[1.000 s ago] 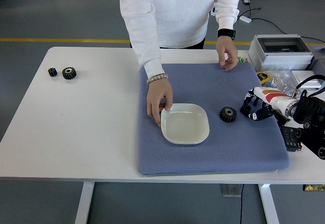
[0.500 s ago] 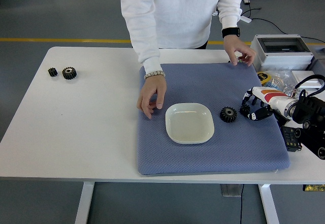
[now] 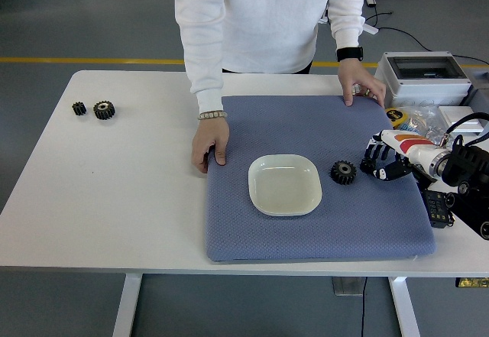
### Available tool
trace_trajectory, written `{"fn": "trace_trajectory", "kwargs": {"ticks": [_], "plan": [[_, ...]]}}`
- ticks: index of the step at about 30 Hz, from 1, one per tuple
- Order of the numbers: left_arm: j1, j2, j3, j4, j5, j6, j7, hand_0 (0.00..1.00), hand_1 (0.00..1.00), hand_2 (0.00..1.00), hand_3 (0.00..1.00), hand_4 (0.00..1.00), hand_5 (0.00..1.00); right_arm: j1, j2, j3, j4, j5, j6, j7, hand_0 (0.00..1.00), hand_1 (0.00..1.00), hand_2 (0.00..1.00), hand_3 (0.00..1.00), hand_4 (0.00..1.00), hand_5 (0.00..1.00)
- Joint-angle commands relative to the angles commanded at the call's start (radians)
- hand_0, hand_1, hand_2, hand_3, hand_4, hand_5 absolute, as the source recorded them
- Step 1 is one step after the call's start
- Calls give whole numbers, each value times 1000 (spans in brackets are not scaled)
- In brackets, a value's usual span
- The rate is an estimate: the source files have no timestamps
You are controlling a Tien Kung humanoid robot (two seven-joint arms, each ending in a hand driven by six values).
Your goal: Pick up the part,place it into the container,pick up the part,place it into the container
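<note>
Blue quilted mat [image 3: 306,230] covers the right half of the white table [image 3: 114,192], and a pale square dish [image 3: 284,185] now sits alone near its middle. A second ago the person across from me had a hand on the dish's left rim; that hand [image 3: 210,144] has since let go and slid out to the mat's left edge, where it rests with fingers over the border. Their other hand [image 3: 361,85] has moved to the mat's far right corner, so they seem to be holding or straightening the mat rather than the dish. The dish has settled slightly to the right of where it was. A black gear [image 3: 343,172] lies flat on the mat just right of the dish, not touching it. My right hand [image 3: 382,163] comes in from the right and is closing its fingers and thumb on a second, smaller black gear, the part I am after; it has crept a little nearer. My left hand is out of sight. Two more gears [image 3: 95,109] wait at the table's far left, well apart from everything. With the dish freed, I judge the way is open to grasp the gear and drop it in.
</note>
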Motion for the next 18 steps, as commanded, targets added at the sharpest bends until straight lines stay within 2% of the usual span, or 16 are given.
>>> {"fn": "trace_trajectory", "kwargs": {"ticks": [1,7,18], "plan": [[0,0,0,0,0,0,0,740,715,751,619,759,705,0,-1,2,1,-1,0,0,261,442,490,475,737,119],[3,1,-6,0,7,1,2,739,714,751,619,759,705,4,-12,18,7,-1,-3,4,243,434,486,478,748,112],[8,3,-7,0,12,1,2,739,715,752,619,758,704,2,-38,84,38,-33,-2,2,238,432,485,479,754,96]]}}
